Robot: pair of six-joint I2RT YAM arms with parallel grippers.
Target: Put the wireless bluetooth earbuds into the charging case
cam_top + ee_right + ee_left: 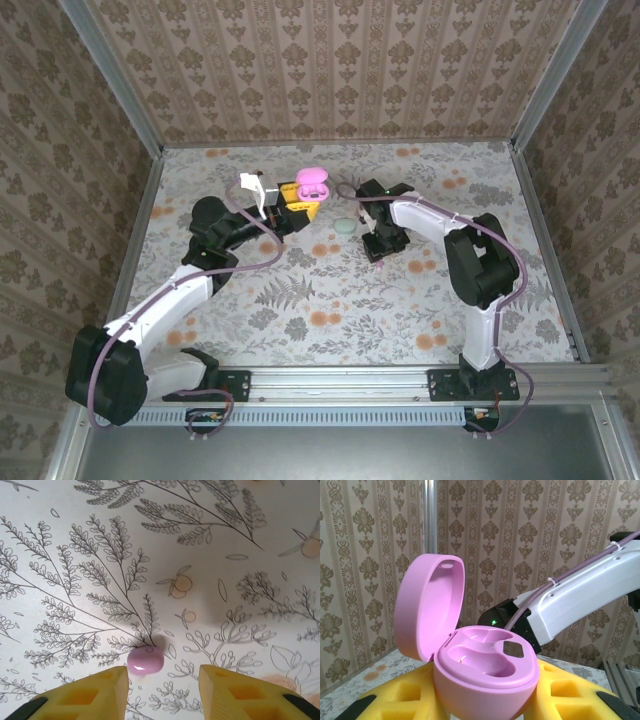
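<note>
Finding: the earbud (145, 661) lies on the surface (210, 545), just ahead of the right pincer (164, 672). It sits off the midline, close to the finger at the left of the wrist view. The pincer is released, with nothing between its pads. The bud reads as a rounded blob, slightly wider across the gap; its stem cannot be made out.

The left pincer (297, 203) is clenched on the case (485, 675), which has its lid up and its wells apparently unfilled.

Judgement: the right arm is nearer. You should centre it sideways over the bud before you descend and close.
</note>
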